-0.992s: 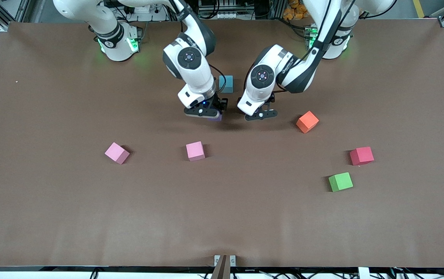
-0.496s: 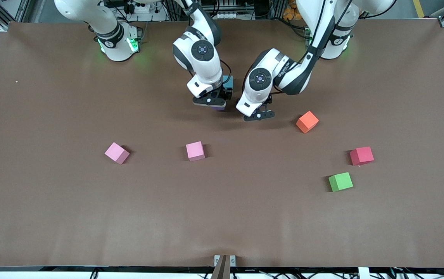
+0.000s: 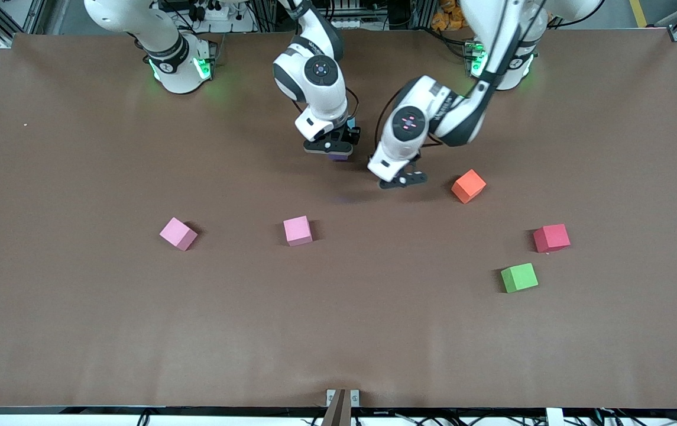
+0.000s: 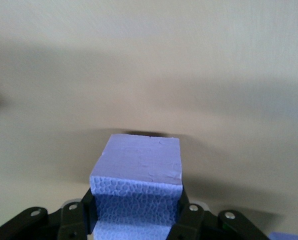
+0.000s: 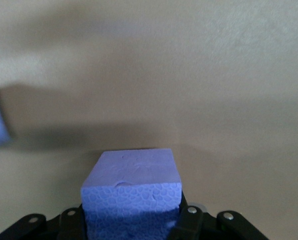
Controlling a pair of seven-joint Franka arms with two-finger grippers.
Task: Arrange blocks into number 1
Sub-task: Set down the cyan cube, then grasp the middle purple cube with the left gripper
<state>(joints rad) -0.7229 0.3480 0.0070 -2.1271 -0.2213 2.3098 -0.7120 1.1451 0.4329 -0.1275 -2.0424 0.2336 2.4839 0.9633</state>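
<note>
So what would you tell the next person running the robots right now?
Right gripper: shut on first purple block, up over the table by the light blue block.
Left gripper: shut on second purple block, low, beside the orange block.
Pink block and other pink block lie loose, nearer the front camera.
Done: both purple blocks gripped; no 1 shape yet.
Left: line the blocks up into a 1. Leave the red cube and green cube alone.
</note>
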